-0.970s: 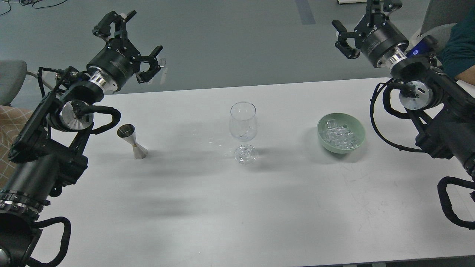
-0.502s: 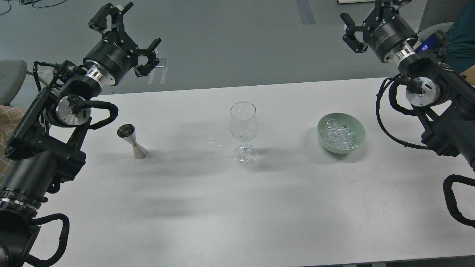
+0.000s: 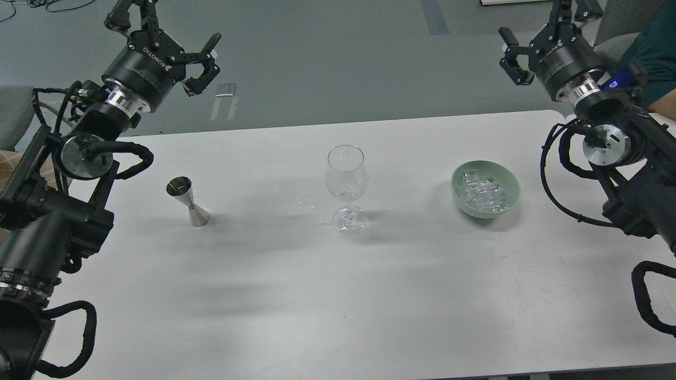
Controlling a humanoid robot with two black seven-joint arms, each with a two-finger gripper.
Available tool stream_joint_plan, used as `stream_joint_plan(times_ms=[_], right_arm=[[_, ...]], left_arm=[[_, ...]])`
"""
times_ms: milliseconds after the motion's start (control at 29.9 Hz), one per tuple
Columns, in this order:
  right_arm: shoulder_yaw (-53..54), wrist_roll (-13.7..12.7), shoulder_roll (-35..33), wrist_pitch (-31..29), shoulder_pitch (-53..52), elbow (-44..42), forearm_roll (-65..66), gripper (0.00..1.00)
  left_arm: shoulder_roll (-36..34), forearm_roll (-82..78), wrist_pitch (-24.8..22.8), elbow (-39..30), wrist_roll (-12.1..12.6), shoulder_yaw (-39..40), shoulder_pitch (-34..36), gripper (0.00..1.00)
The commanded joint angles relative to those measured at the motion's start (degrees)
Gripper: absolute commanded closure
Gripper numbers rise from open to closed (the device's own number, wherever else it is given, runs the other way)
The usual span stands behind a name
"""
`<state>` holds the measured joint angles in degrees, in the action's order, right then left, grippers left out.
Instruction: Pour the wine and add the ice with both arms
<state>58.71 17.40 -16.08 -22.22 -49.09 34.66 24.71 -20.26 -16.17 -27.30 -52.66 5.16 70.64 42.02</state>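
One wine glass [image 3: 346,187], one metal jigger [image 3: 188,202] and one green bowl [image 3: 511,186] stand on the worktop [image 3: 296,295]. The bowl's ice cubes [image 3: 483,192] are heaped, too many to count exactly. Two arms, one tool each.

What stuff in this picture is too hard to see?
All in the head view:
- Right gripper: the top edge cuts off its upper fingers.
- Left gripper: the top edge clips its upper fingertips.
- Jigger: too small to tell if it holds any liquid.
- Ice in the green bowl: clear cubes blur together, so no counting them.
- Person at right: cut off by the edge.
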Motion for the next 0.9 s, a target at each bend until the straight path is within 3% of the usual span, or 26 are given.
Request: stream_joint_plan(times_ms=[0,100,234,334,368,869], right_arm=[[0.2,-1.7,-0.9,0.0,0.0,0.1,0.0,0.00],[0.4,-2.7,-1.0,-0.1,-0.7,0.1,0.0,0.00],[0.3,-2.6,-0.4,0.2,-1.2,0.1,0.1,0.00],[-0.2,-2.4,-0.3,1.5,-1.5,0.1,0.2,0.00],[-0.2,-2.3,-0.3,1.8,-1.6,0.1,0.2,0.00],[-1.0,-2.5,0.3,5.3,-2.5,1.2,0.9,0.00]], left_arm=[[0.0,-0.2,-0.7,0.4,-0.3,0.2,0.1,0.02],[0.1,0.3,-0.7,3.7,-0.3,0.5,0.7,0.02],[0.1,0.0,6.8,4.5,-0.8,0.4,2.2,0.02],[-0.2,-0.2,8.2,4.5,-4.7,-0.1,2.6,0.02],[-0.3,-0.2,8.5,4.5,-5.0,-0.1,2.8,0.02],[-1.4,-0.4,9.7,4.1,-4.5,-4.5,5.0,0.02]])
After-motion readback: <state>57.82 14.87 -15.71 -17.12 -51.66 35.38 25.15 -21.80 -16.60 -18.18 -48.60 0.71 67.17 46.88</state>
